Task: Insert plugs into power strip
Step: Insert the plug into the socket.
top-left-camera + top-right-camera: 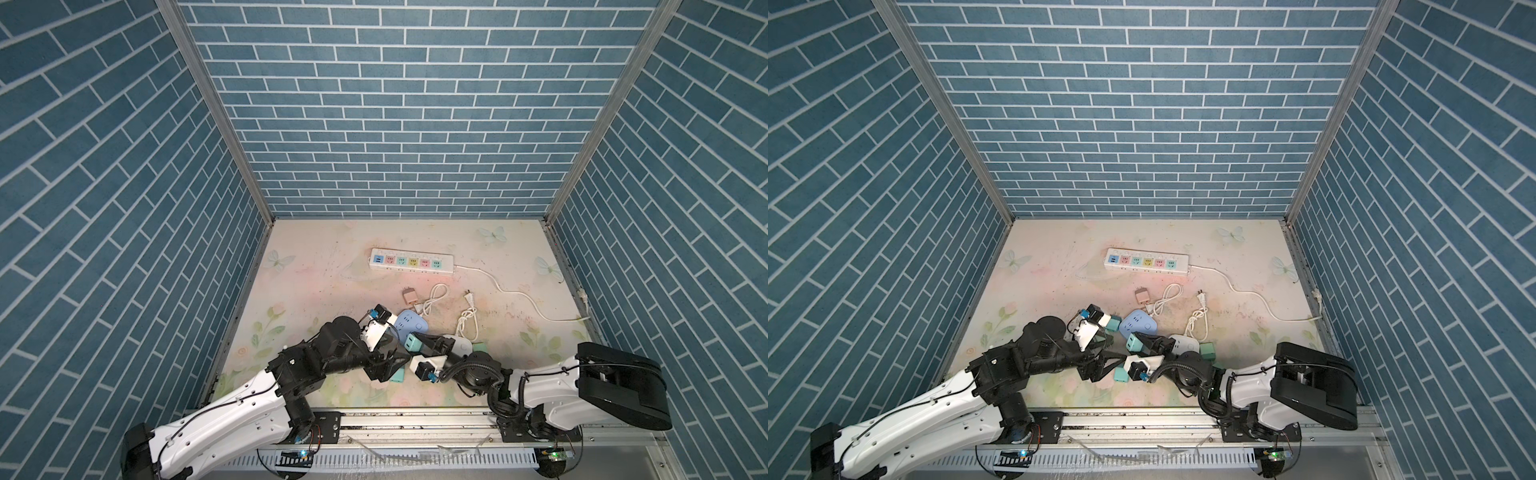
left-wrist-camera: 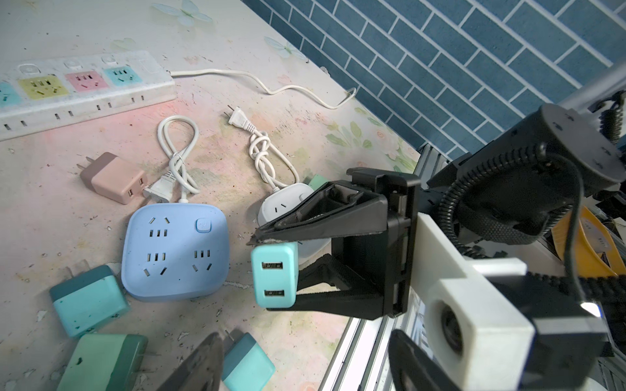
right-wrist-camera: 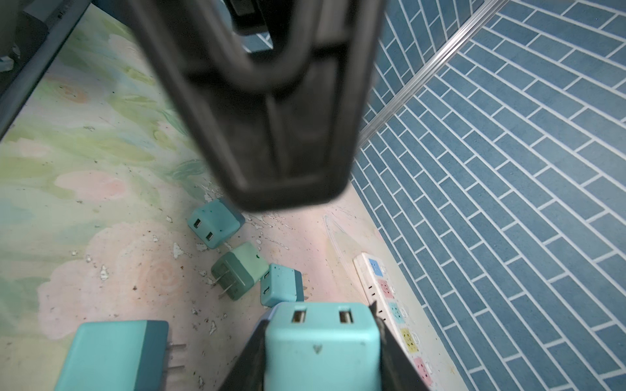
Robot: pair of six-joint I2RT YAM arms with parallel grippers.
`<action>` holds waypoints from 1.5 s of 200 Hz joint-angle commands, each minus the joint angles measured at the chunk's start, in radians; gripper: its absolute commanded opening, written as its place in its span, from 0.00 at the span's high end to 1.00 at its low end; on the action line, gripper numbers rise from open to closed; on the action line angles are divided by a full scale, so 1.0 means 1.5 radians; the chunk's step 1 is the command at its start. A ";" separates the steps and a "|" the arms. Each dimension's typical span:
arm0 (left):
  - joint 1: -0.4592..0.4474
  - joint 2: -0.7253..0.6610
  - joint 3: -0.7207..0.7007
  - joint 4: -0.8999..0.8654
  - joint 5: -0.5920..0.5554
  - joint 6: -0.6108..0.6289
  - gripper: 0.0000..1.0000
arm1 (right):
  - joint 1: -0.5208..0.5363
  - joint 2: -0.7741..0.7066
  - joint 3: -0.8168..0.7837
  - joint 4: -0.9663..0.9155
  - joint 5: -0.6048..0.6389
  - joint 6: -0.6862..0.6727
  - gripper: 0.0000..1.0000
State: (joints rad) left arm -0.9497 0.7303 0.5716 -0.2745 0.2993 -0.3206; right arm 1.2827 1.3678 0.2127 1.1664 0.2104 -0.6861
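Blue-brick walls hem a flowery worktop (image 1: 316, 266) where, near its front edge, the right gripper (image 2: 267, 275) clamps a teal plug (image 2: 276, 270), USB face toward the gaping, empty left gripper (image 2: 305, 352), well short of the strip (image 1: 411, 262) lying along the far edge.

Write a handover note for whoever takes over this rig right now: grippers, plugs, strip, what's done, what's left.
Grippers: the right gripper is shut on a teal plug; the left gripper is open and empty, close beside it.
The power strip lies at the far side of the table, all six sockets empty.
The pinkish plug lies between strip and arms; the loose plugs, teal and green, lie near the grippers.
Done: one plug picked up.
Left: every insertion.
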 commanded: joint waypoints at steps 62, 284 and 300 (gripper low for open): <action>-0.006 0.016 0.007 0.009 -0.021 0.008 0.21 | 0.002 -0.048 0.024 -0.041 -0.070 -0.006 1.00; -0.007 0.121 0.004 0.118 0.018 -0.012 0.60 | 0.004 -0.062 0.065 -0.071 -0.105 0.020 1.00; -0.007 0.123 0.003 0.123 0.018 -0.011 0.73 | 0.004 -0.062 0.067 -0.070 -0.097 0.025 1.00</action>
State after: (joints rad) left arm -0.9550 0.9115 0.5716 -0.1268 0.3138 -0.3416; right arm 1.2831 1.2724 0.2859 1.0176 0.0612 -0.6769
